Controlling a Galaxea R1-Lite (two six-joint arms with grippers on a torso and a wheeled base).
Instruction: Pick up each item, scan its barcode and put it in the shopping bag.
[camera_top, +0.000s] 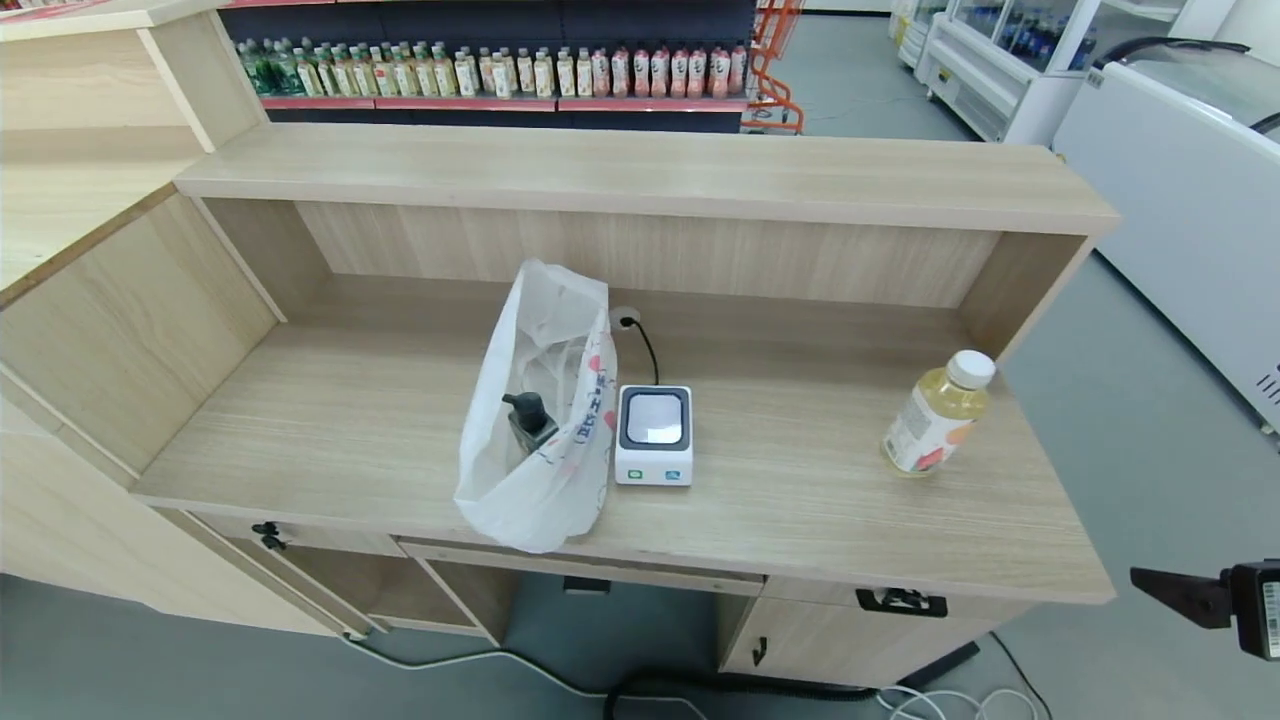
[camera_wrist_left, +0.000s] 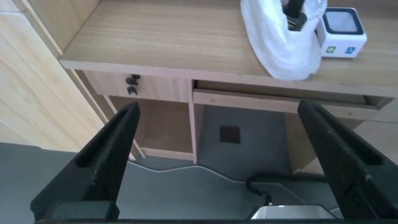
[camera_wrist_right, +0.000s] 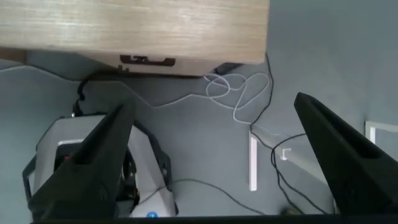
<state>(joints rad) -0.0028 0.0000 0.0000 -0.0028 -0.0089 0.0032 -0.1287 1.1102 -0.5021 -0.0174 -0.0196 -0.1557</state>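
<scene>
- Bottle (camera_top: 937, 413) stands near the counter's (camera_top: 800, 520) right edge, mid-right of frame, well apart from the scanner (camera_top: 654, 434).
- I see left gripper (camera_wrist_left: 219, 111) and right gripper (camera_wrist_right: 214, 106) both spread wide.

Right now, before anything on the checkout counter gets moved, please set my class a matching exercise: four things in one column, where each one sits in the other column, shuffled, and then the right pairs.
Things
1. drink bottle
2. pump bottle
3. scanner
4. shopping bag

Places
a. inside the shopping bag
b. upright and alone near the right end of the counter
c. just right of the bag, its cable running to the back
d. standing open at the counter's front edge, left of the scanner

Pairs: 1-b, 2-a, 3-c, 4-d
</scene>
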